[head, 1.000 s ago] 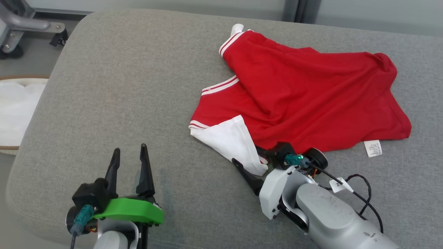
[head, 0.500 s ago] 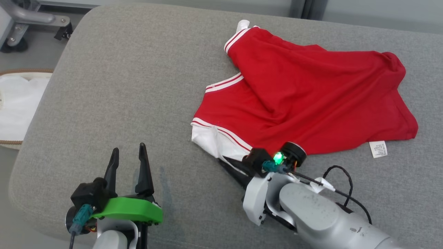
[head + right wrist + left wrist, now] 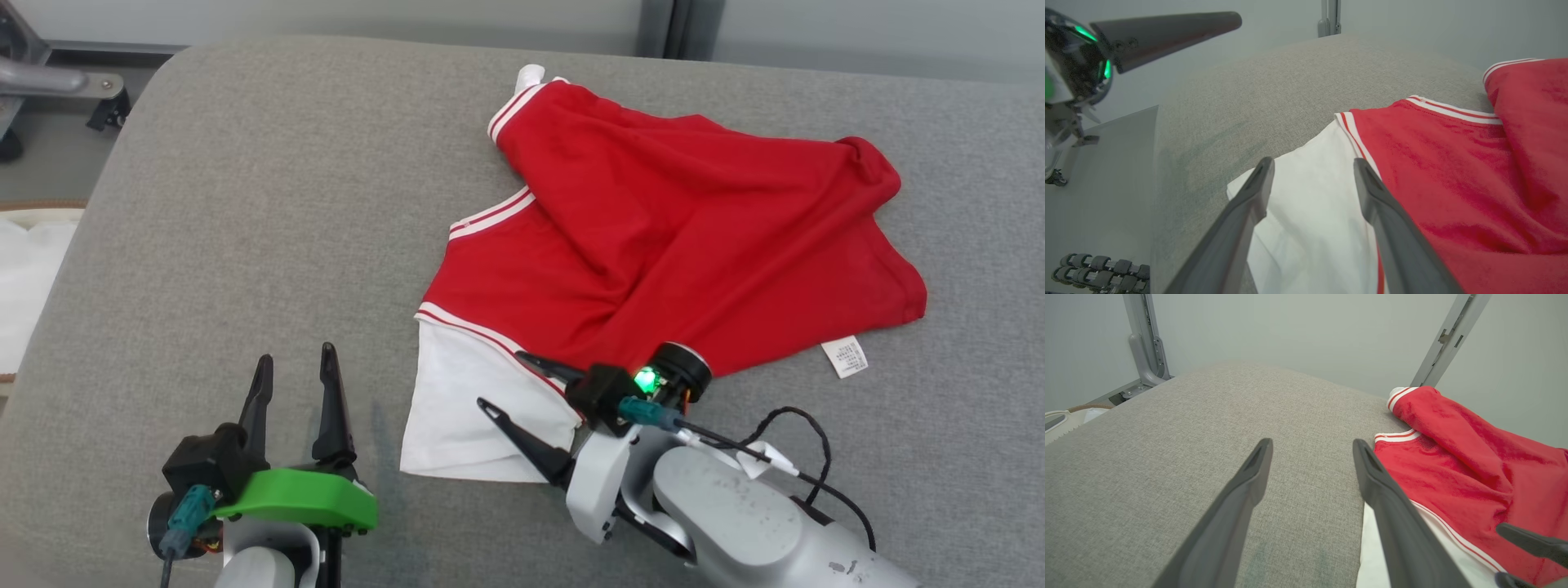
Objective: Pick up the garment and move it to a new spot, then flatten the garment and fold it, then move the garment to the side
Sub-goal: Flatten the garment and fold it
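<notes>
**Red top lies right of centre, both claws wide apart**

One padded grey counter carries everything. On its right half lies a single garment: a red knit top, rumpled, with a thick fold running diagonally across its middle. Its long axis runs across the head view, the plain hem toward the robot's right and the trimmed end toward the left. Three white-and-red striped bands edge that left end, and one flat white sleeve panel spreads out at the near left corner, close to the counter's front edge.

Two arms reach in from below. The right claw sits over the white panel with its two dark fingers spread wide, gripping nothing; in the right wrist view the white cloth shows between them. The left claw hovers over bare grey fabric well left of the garment, also spread wide and empty.

One small white care label sticks out below the hem.
</notes>
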